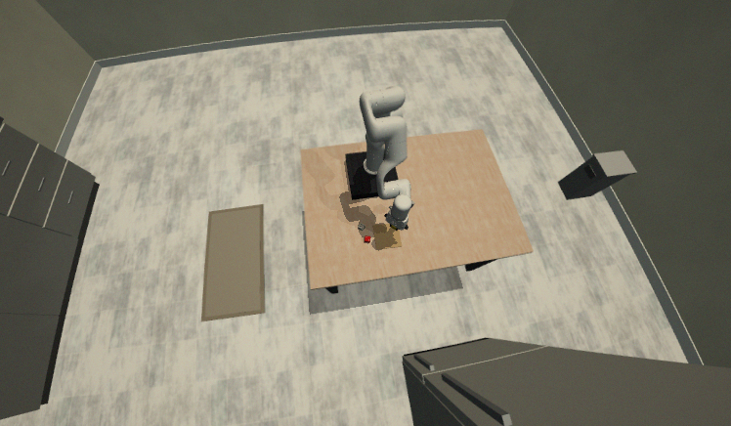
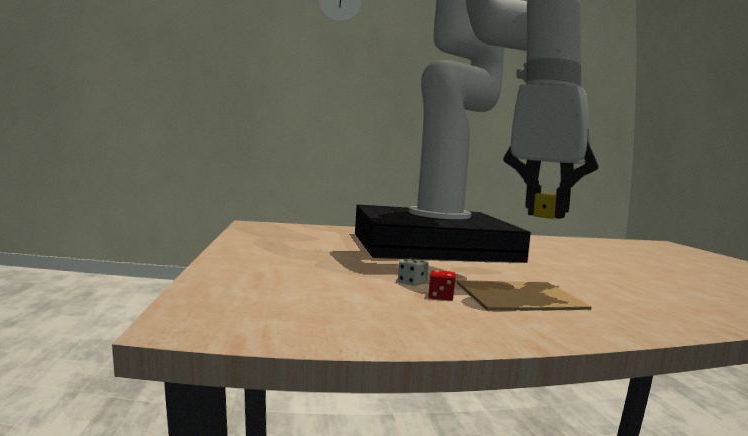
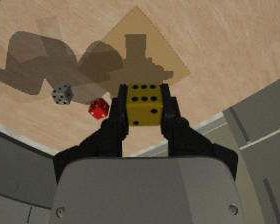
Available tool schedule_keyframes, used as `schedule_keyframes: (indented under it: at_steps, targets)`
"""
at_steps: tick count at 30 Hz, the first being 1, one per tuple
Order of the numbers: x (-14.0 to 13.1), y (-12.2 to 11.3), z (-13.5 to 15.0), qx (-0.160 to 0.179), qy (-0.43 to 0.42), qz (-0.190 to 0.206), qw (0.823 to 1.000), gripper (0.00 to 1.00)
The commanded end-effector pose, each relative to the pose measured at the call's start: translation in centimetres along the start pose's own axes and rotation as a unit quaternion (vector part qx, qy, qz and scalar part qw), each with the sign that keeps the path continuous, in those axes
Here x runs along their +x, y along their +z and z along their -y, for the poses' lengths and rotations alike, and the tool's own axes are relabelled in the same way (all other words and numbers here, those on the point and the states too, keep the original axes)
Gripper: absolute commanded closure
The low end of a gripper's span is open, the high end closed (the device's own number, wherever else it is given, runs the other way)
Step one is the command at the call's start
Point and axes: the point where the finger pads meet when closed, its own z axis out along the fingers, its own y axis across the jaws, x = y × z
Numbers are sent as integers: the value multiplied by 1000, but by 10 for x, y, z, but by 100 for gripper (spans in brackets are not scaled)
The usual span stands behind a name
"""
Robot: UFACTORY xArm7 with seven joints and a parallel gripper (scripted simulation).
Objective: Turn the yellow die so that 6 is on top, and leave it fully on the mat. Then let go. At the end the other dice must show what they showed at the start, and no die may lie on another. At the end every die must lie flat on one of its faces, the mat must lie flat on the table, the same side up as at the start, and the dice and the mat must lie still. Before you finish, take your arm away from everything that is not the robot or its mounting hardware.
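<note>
My gripper [image 2: 545, 208] is shut on the yellow die [image 2: 544, 205] and holds it well above the table, over the far right part of the brown mat [image 2: 523, 295]. In the wrist view the yellow die [image 3: 144, 104] sits between the black fingers and its face toward the camera shows six pips; the mat [image 3: 140, 50] lies below it. In the side view the die's facing side shows one pip. The mat lies flat on the table with nothing on it. The gripper also shows in the overhead view [image 1: 398, 224].
A red die [image 2: 441, 284] and a white die [image 2: 412, 271] stand on the table just left of the mat, apart from each other; both also show in the wrist view, the red die [image 3: 99, 108] and the white die [image 3: 62, 94]. The black robot base [image 2: 441, 236] stands behind them.
</note>
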Motion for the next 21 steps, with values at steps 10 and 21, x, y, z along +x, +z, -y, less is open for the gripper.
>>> schedule_keyframes:
  at_steps: [10,21]
  targets:
    - [-15,-2,7,1,215,6,977,73]
    - [-25,-3,14,0,362,7,932,73]
